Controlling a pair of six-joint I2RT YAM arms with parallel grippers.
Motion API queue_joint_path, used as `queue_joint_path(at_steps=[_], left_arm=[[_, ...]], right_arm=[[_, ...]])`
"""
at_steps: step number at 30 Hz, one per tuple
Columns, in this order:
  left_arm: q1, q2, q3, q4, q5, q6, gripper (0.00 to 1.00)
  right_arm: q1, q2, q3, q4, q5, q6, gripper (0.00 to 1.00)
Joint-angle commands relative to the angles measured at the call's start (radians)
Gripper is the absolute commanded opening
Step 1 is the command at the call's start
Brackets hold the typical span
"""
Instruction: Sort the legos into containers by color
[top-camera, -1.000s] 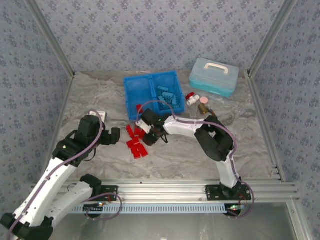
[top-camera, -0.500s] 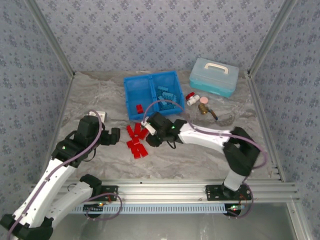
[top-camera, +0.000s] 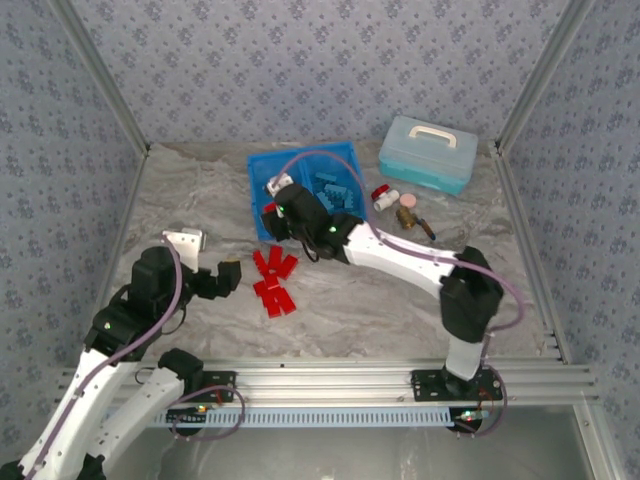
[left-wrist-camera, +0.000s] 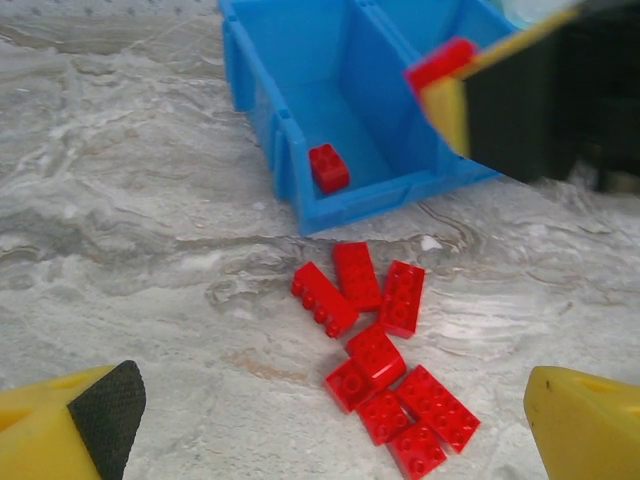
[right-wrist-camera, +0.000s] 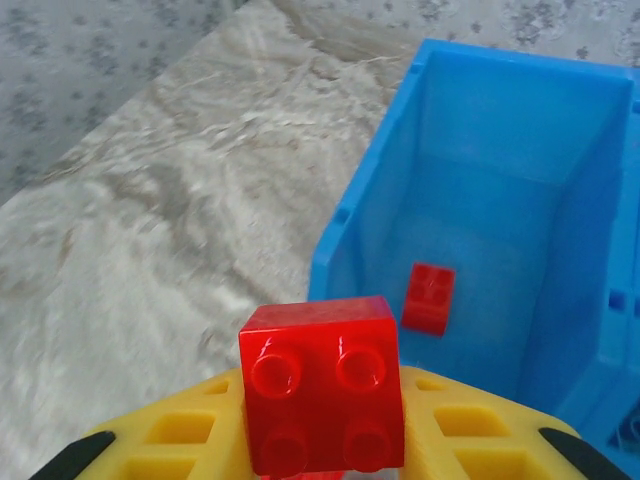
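**Red studded plastic brick (right-wrist-camera: 320, 385) pinched by right end effector (top-camera: 278, 200) over bright blue plastic bin's left compartment (right-wrist-camera: 500, 140), upper centre.**
Judged light, rigid, slick; flat sides are best gripped. Left end effector (top-camera: 228, 276) is spread.

Blue-grey floral-print walls (top-camera: 300, 60), grey marbled tabletop (top-camera: 380, 310), alum. corner posts (top-camera: 112, 90) & front rail (top-camera: 330, 378), even light.

White arm links (top-camera: 400, 262) w/ black joints (top-camera: 468, 300), purple cables (top-camera: 178, 285), yellow claw fingers (left-wrist-camera: 585, 425)

Glossy, smooth plastic red brick (right-wrist-camera: 320, 400) — blue bin (right-wrist-camera: 500, 130) plastic too — table (right-wrist-camera: 180, 220) matt, marble-patterned.
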Motion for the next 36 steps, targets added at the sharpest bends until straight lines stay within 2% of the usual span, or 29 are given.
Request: queue_joint_path(at_steps=[1, 7, 10, 15, 19, 24, 30, 33, 36], left_arm=[[0.005, -0.016, -0.004, 0.034, 0.079, 0.028, 0.99], [0.004, -0.064, -0.022, 0.068, 0.168, 0.049, 0.99], [0.004, -0.065, -0.025, 0.068, 0.167, 0.051, 0.99], [0.005, -0.043, -0.022, 0.066, 0.177, 0.054, 0.99], [0.004, -0.039, -0.022, 0.065, 0.191, 0.056, 0.99], [0.004, -0.039, -0.023, 0.067, 0.187, 0.059, 0.99], [0.004, -0.036, -0.023, 0.066, 0.188, 0.059, 0.99], [0.004, -0.037, -0.022, 0.065, 0.188, 0.06, 0.99], [0.003, -0.037, -0.022, 0.061, 0.18, 0.061, 0.99]], right_arm=[[-0.042, 0.127, 0.137, -0.116, 0.038, 0.083, 0.34], [-0.104, 0.331, 0.352, -0.203, -0.036, 0.153, 0.34], [-0.117, 0.422, 0.453, -0.258, -0.044, 0.179, 0.34], [-0.128, 0.523, 0.56, -0.298, -0.038, 0.225, 0.36], [-0.142, 0.554, 0.591, -0.311, -0.053, 0.265, 0.41], [-0.144, 0.551, 0.64, -0.349, -0.08, 0.258, 0.5], [-0.14, 0.459, 0.656, -0.375, -0.098, 0.237, 0.51], [-0.121, 0.366, 0.595, -0.366, -0.08, 0.214, 0.51], [-0.081, 0.232, 0.442, -0.323, -0.03, 0.197, 0.51]])
